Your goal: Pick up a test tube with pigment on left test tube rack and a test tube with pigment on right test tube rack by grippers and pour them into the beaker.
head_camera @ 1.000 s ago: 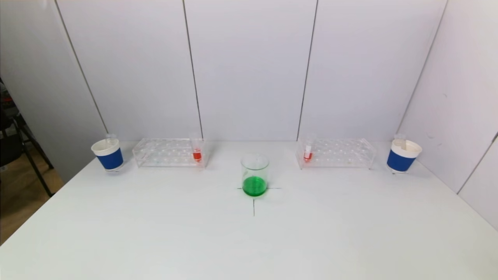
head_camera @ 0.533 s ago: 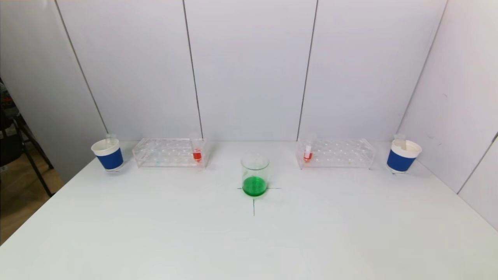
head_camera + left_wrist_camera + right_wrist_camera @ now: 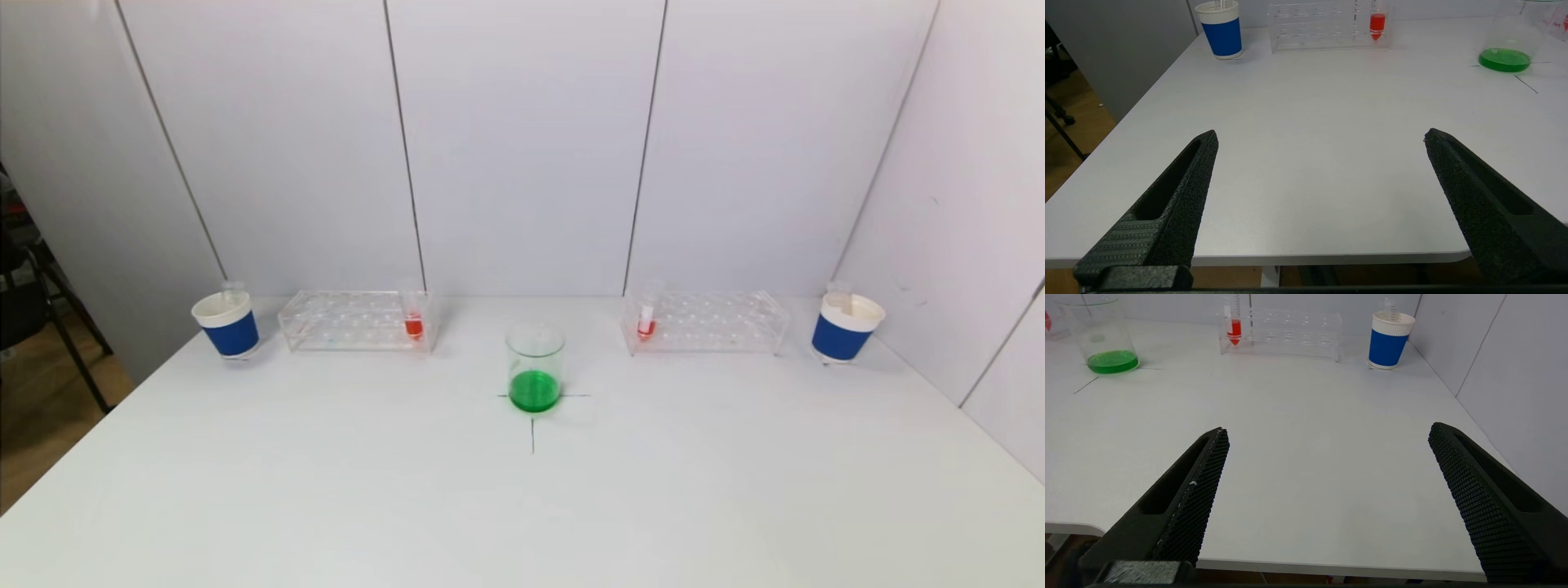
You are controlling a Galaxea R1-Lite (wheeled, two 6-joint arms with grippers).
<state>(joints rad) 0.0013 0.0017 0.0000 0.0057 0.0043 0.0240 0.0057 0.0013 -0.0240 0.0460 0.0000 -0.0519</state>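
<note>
A clear left rack (image 3: 353,321) holds one test tube with red pigment (image 3: 414,324) at its right end; the tube also shows in the left wrist view (image 3: 1377,24). A clear right rack (image 3: 706,322) holds one test tube with red pigment (image 3: 646,324) at its left end, which also shows in the right wrist view (image 3: 1233,330). A glass beaker (image 3: 535,367) with green liquid stands mid-table between the racks. My left gripper (image 3: 1321,136) and right gripper (image 3: 1327,433) are open and empty near the table's front edge, out of the head view.
A blue-and-white paper cup (image 3: 226,326) stands left of the left rack, another paper cup (image 3: 845,328) right of the right rack; each holds a clear tube. White walls enclose the back and right. The table's left edge drops to the floor.
</note>
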